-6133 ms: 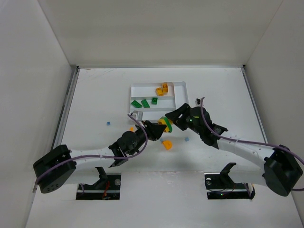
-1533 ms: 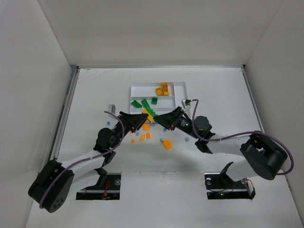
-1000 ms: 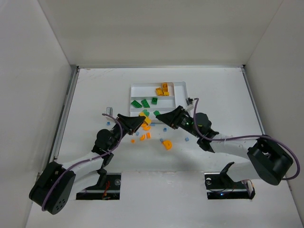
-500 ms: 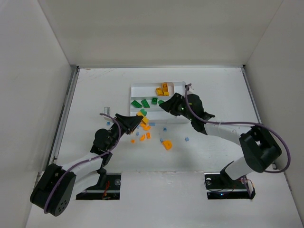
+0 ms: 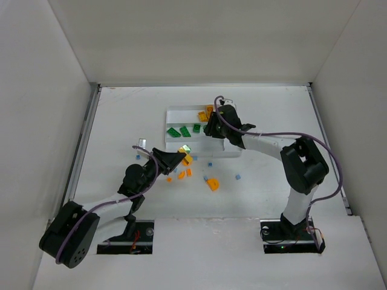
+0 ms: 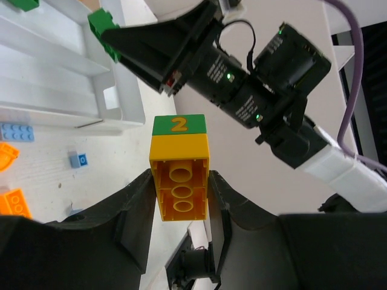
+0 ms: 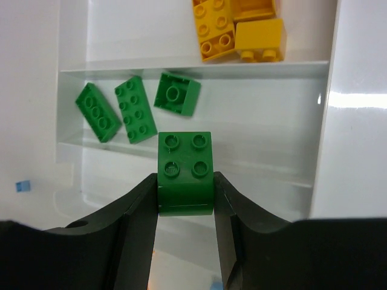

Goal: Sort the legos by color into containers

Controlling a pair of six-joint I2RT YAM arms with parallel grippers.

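My left gripper is shut on a yellow lego with a green number tile on its end, held well above the table in front of the white tray. My right gripper is shut on a green two-by-two lego and hovers over the tray's middle container. That slot holds three green legos. The far slot holds yellow legos. From above, the left gripper sits near the tray's front-left corner and the right gripper is over the tray.
Loose orange pieces and small light blue pieces lie on the table in front of the tray, between the two arms. One blue piece sits left of the left gripper. White walls enclose the table.
My right gripper has swung away from the left gripper and down over the tray, carrying the green lego. The left gripper has moved a little to the left with the yellow lego.
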